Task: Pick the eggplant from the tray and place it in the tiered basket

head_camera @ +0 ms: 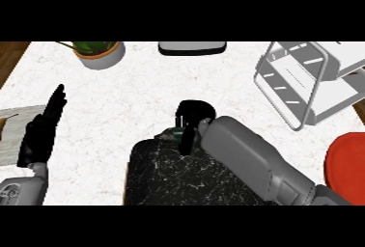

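A black marbled tray lies at the counter's near edge in the middle. My right hand hangs over the tray's far edge, its fingers curled downward round a dark thing. Only a small dark green bit of the eggplant peeks out at the hand's left side; the rest is hidden by the hand. The white wire tiered basket stands at the far right of the counter, well apart from the hand. My left hand rests open at the left, fingers pointing up.
A potted plant stands at the far left. A dark, grey-topped object sits at the far middle edge. A red round thing shows at the right edge, and a pale board lies at the left edge.
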